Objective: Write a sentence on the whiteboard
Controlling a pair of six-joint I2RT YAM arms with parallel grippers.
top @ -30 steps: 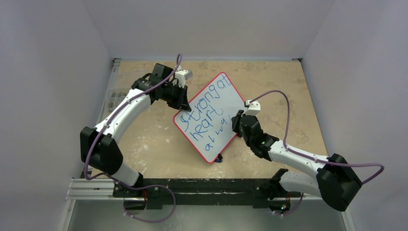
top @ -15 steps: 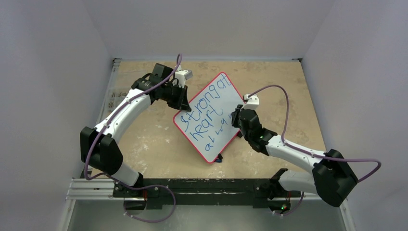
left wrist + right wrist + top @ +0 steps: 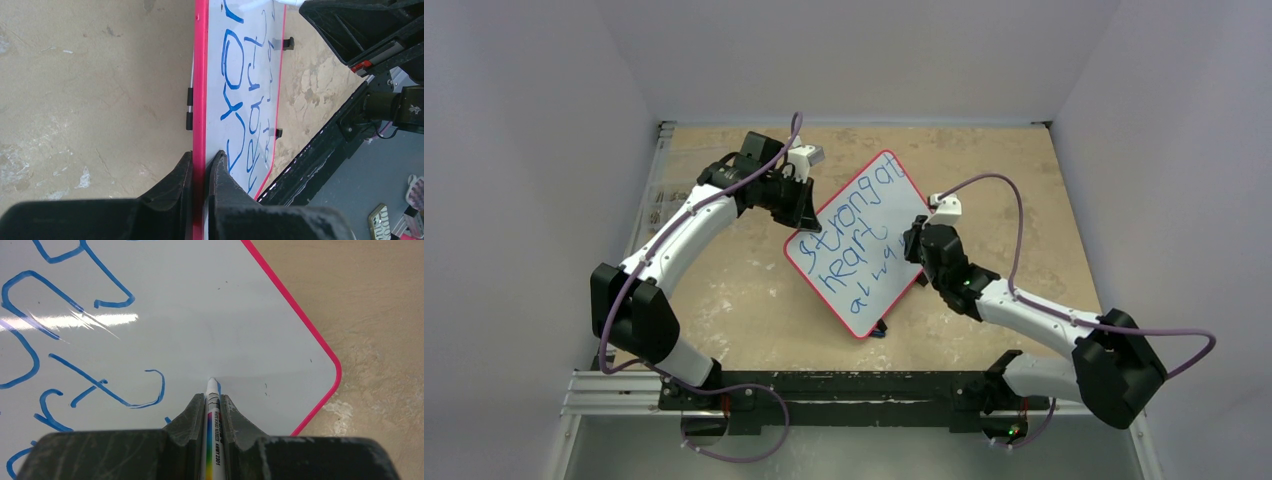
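Both jaws grip: left jaws clamp the whiteboard [image 3: 861,243] frame (edge between them), right jaws pinch a marker [image 3: 212,432] touching it.

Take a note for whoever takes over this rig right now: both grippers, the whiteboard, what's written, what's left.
Left gripper: shut on the red frame of the whiteboard, steadying it on the table.
Right gripper: shut on a marker, tip at the board near a corner; contact unclear.
Done: the sentence in blue reads "strong at heart", with a third line begun, roughly "alwa".
Left: finish that third line.
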